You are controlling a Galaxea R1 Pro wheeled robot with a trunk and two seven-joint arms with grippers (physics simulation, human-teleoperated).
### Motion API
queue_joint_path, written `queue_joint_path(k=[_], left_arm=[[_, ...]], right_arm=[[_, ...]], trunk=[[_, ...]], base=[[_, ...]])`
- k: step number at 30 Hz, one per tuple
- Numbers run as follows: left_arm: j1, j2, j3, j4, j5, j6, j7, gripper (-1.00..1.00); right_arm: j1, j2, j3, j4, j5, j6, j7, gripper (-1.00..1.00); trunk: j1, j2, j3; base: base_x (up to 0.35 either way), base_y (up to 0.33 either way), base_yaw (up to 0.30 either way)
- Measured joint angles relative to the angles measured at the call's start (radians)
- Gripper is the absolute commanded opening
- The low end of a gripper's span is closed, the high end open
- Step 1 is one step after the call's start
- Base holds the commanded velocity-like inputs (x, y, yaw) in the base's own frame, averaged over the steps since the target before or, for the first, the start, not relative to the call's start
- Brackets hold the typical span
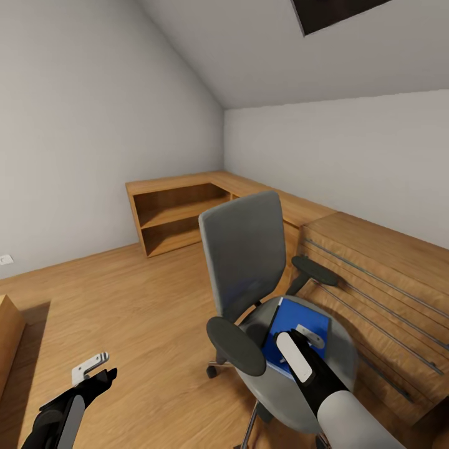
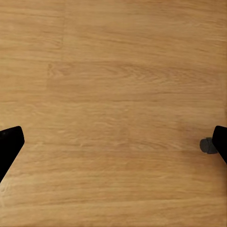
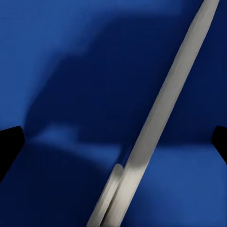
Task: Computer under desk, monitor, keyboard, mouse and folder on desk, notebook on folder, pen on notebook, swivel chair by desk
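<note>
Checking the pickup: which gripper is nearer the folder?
Right. The right gripper hangs directly over the folder on the swivel chair; the left gripper hovers above bare floor.

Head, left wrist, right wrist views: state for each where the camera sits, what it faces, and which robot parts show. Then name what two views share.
Head view: on the robot's head, facing forward and down at the swivel chair with the folder on its seat; left gripper and right gripper show.
Left wrist view: near the left gripper, facing the wooden floor; dark fingertips at the edges.
Right wrist view: near the right gripper, close above the folder; dark fingertips at the edges.
Shared: head and right wrist views both show the folder.
</note>
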Motion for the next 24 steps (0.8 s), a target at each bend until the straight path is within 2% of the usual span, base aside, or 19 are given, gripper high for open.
queue_joint_path(k=[7,8,24], left_arm=[[0.0,0.0,0.0,0.0,0.0,0.0,0.0,1.0],[0.0,0.0,0.0,0.0,0.0,0.0,0.0,1.0],[0.0,0.0,0.0,0.0,0.0,0.001,0.0,1.0]], right_arm=[[0.0,0.0,0.0,0.0,0.0,0.0,0.0,1.0],[0.0,0.0,0.0,0.0,0.0,0.0,0.0,-1.0],[0.0,0.0,0.001,0.0,-0.001,-0.003,0.0,-1.0]], trunk=[[0.0,0.0,0.0],[0.0,0.0,0.0],[0.0,0.0,0.0]], base=[[0.0,0.0,0.0],[0.0,0.0,0.0],[0.0,0.0,0.0]])
